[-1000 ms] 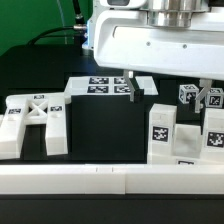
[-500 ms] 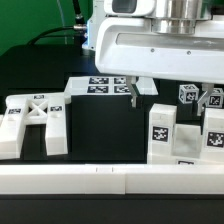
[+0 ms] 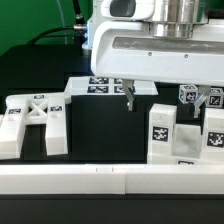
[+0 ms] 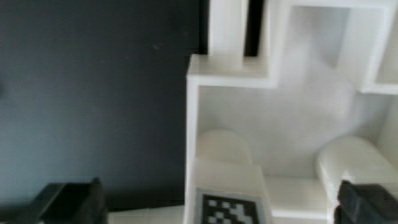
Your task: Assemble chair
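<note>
At the bottom of the exterior view, closest to us, a long white plastic rail (image 3: 110, 182) runs from side to side. Just behind it the chair parts sit on the black table (image 3: 105, 135).

At the lower left, the chunky white plastic X-braced frame (image 3: 35, 118) lies flat. At the lower right stands a white plastic tall block (image 3: 163, 132) with a black-and-white square tag on its front. More white tagged pieces (image 3: 212, 135) crowd beside it at the right edge. Behind them sits a white small cube (image 3: 189, 95) with a tag too.

Farther back, in the middle, lies the thin flat white marker board (image 3: 100, 86). All the tags are just patterns of little squares, too small to read.

The big smooth white gripper (image 3: 165, 98) hangs down from the upper right. Its two dark fingers (image 3: 128, 95) are spread wide apart and pinch nothing. One is over the black table in front of the marker board, the other near the small cube.

Only the wrist view looks straight down between the fingertips (image 4: 71, 200). There a white stepped piece (image 4: 231, 110) with square cuts shows up close, with one tag (image 4: 226, 208) on it. Only the exterior view shows the X-braced frame.
</note>
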